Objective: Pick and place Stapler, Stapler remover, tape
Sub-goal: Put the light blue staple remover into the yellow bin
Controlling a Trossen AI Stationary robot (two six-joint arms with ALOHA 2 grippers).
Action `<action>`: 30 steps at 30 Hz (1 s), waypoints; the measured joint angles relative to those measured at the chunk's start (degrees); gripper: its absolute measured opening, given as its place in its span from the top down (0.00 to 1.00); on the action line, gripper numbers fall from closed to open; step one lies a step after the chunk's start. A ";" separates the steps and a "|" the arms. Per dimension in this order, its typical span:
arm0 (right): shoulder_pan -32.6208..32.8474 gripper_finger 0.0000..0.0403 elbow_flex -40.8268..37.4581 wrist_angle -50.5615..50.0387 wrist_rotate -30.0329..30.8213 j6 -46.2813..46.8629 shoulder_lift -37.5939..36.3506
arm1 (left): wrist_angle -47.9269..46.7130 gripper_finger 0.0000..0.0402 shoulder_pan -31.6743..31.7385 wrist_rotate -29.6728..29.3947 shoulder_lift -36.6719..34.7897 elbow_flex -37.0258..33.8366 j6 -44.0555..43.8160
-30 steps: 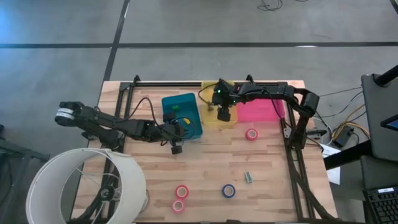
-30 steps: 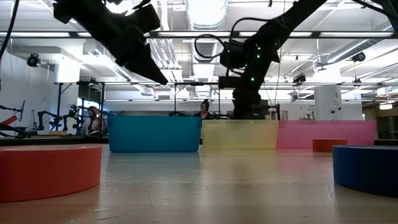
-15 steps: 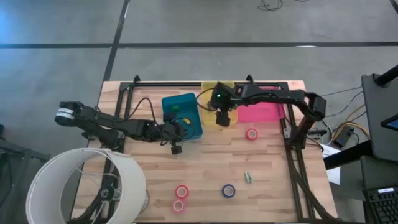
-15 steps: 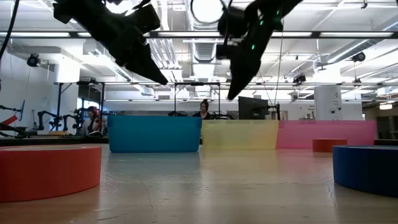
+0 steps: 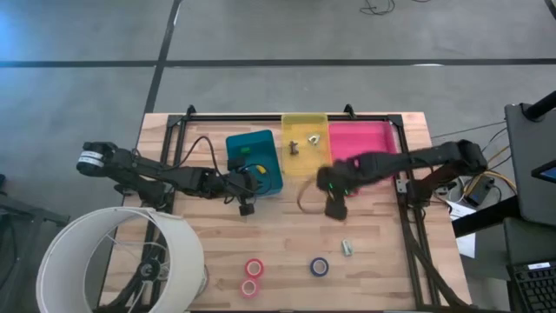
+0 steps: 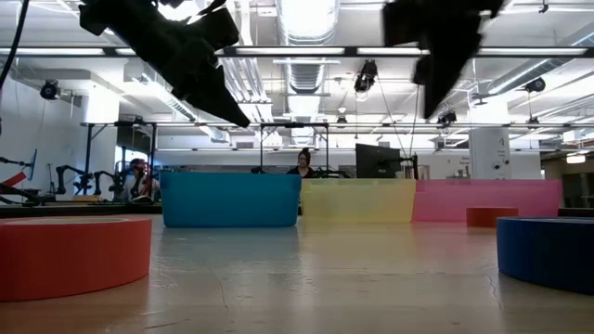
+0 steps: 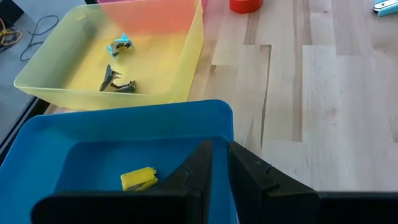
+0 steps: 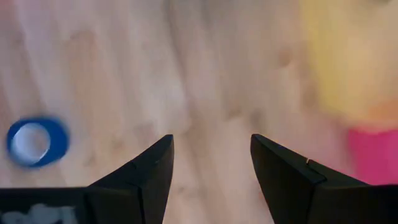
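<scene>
My left gripper (image 5: 252,181) hangs shut and empty over the blue bin's (image 5: 254,161) near edge; in its wrist view (image 7: 217,167) a yellow stapler (image 7: 138,179) lies on the bin's floor. My right gripper (image 5: 335,207) is open and empty above the bare table, near the pink bin (image 5: 363,143); its wrist view (image 8: 211,149) shows the blue tape roll (image 8: 36,142). The blue roll (image 5: 319,266) and two pink rolls (image 5: 254,267) (image 5: 249,286) lie flat near the front edge. Another pink roll (image 7: 245,5) lies under the right arm. Two small staple removers (image 7: 116,81) lie in the yellow bin (image 5: 304,143).
A small light-blue item (image 5: 346,248) lies on the table near the blue roll. A white lampshade (image 5: 122,261) stands at the table's near left corner. Black frame rails (image 5: 408,217) run along the right and far edges. Bare wood lies between the bins and the rolls.
My right gripper has risen out of the yellow bin and swung toward the table's near and right edges, and now hangs over the bare wood in front of the pink bin. The pink roll there is now covered by the arm in the high view.
</scene>
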 joint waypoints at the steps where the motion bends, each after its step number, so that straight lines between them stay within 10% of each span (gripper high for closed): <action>1: 1.65 0.48 -1.30 -0.14 0.00 2.68 -0.67 | 0.02 0.87 0.00 0.00 0.00 0.00 -0.04; 14: 17.85 0.48 -15.57 4.50 -8.17 49.49 -1.65 | 0.18 0.87 0.00 0.04 0.00 0.00 -0.54; 30: 25.74 0.48 -23.10 22.46 -8.89 73.15 0.06 | 1.15 0.87 0.00 0.82 0.00 0.00 -2.05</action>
